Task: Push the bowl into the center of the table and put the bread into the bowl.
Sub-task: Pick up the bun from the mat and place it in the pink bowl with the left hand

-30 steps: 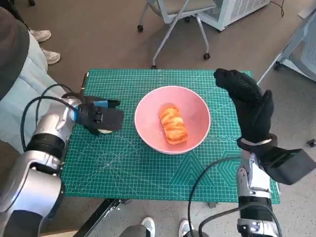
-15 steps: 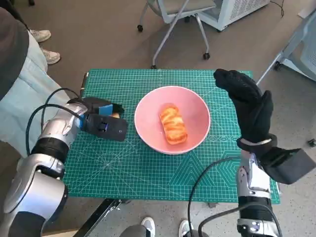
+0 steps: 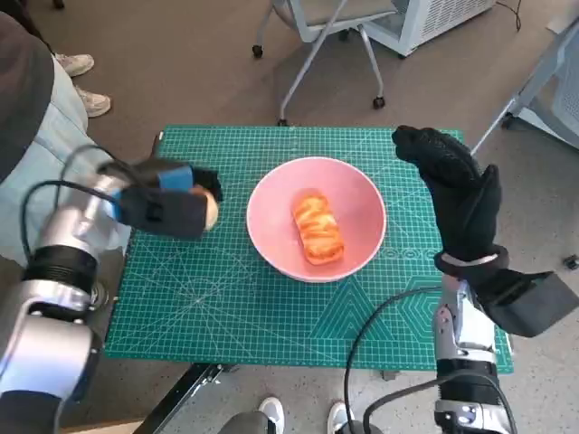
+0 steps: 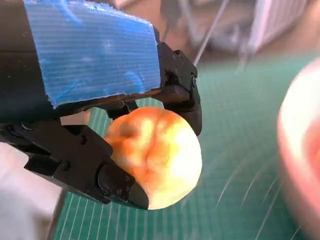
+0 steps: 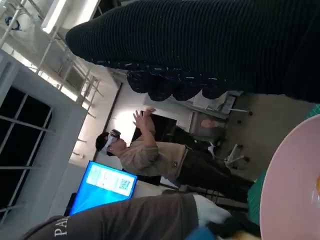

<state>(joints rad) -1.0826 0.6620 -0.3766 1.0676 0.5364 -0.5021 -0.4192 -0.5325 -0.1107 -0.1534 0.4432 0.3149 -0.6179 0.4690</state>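
Note:
A pink bowl (image 3: 271, 237) stands in the middle of the green mat (image 3: 262, 312), and a striped orange bread roll (image 3: 317, 228) lies inside it. My left hand (image 3: 163, 206) hovers left of the bowl and grips a round pale bun (image 3: 211, 212). In the left wrist view the bun (image 4: 156, 156) sits between the black fingers (image 4: 182, 97), with the blurred bowl rim (image 4: 299, 155) beside it. My right hand (image 3: 460, 194) stands upright just right of the bowl, fingers stretched out, holding nothing. The bowl's edge (image 5: 292, 192) shows in the right wrist view under the glove (image 5: 210, 45).
A person's legs in pale trousers (image 3: 41, 163) are close to the table's left side. A wheeled chair (image 3: 321, 32) stands beyond the far edge, and feet (image 3: 271, 413) show at the near edge. In the right wrist view a person (image 5: 150, 155) stands by a screen.
My left hand has risen off the mat with the bun and shifted a little left and away; it is blurred by motion. Right hand, bowl and roll have not moved.

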